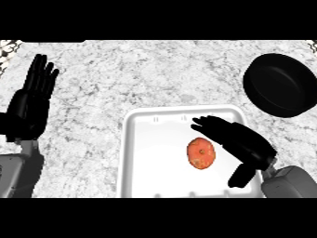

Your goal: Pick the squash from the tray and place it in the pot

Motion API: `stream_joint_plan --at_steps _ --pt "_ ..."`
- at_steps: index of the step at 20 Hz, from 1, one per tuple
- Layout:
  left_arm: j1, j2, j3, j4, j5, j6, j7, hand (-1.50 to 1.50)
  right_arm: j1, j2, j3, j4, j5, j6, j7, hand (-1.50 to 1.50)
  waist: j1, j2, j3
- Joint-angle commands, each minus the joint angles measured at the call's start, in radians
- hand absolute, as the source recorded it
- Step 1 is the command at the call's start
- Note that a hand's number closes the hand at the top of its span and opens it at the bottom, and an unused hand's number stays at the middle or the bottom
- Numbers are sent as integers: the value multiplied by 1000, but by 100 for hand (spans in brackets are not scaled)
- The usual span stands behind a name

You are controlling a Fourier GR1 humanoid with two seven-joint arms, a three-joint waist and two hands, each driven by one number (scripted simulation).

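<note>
While the squash (201, 153) lies in the tray (139, 153), the pot (282, 85) stands apart.

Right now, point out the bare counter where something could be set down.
Bare counter lies between the left robot hand and the white tray, and along the far side between that hand and the black pot. The tray's right half is crowded: the right robot hand hovers beside the squash.

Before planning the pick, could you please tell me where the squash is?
In the head view, the orange squash lies in the white rectangular tray, centre-right, just left of the right hand.
</note>
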Motion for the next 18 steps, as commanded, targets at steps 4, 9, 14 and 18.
stream_joint_plan --at_steps 4,9,14,18 --pt "-31 -13 26 49 -5 -33 -1 0 37 103 34 104 149 -93 11 -150 -1 1 0" --pt "0 -18 53 41 -27 -49 -38 0 -27 173 -10 205 178 -105 -38 -150 0 1 0" --pt "-20 -22 74 54 -16 -65 -11 0 -42 180 -37 319 224 -141 -121 -150 1 1 0" --pt "17 -56 15 -95 -77 16 85 0 -61 232 -24 339 227 -116 -99 -150 5 0 1"
